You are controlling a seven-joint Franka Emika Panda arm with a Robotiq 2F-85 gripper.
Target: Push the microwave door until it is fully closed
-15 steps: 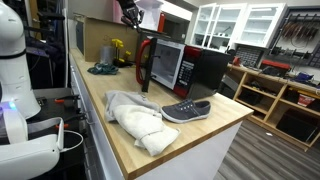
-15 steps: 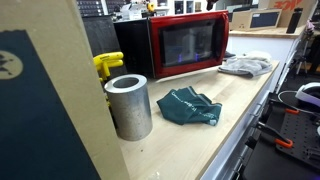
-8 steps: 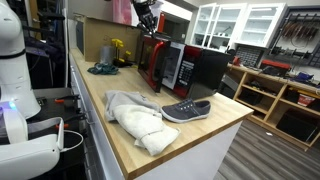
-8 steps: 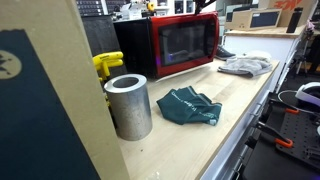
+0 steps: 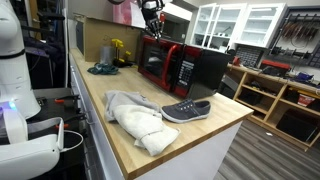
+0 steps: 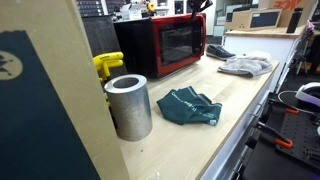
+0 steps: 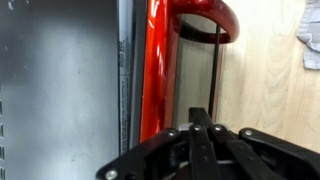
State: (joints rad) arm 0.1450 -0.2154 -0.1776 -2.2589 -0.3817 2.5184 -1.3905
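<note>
— Gripper (image 7: 200, 122) first: where do we find it?

— In the wrist view it enters from the bottom edge. Its fingers (image 7: 205, 140) are drawn together with nothing between them, just above the red edge of the microwave door (image 7: 158, 70). In both exterior views we see it (image 5: 152, 28) (image 6: 200, 6) hanging at the upper front of the microwave (image 5: 200, 68) (image 6: 135, 45).

— And the door itself?

— It lies close against the front. In an exterior view its red frame (image 5: 160, 64) looks slightly angled out. In an exterior view from the front (image 6: 178, 44) it looks almost flush. The wrist view shows a thin dark seam between the red edge and the grey casing, and the curved red handle (image 7: 205, 12).

— What do we see around it?

— The microwave stands at the back of the wooden worktop (image 5: 90, 85) (image 6: 240, 100) (image 7: 270, 90). A shoe (image 5: 186, 110) and a pale cloth (image 5: 135, 120) (image 6: 245, 66) lie near it. The teal cloth (image 6: 190, 107) and the metal cylinder (image 6: 128, 105) show in both exterior views.
</note>
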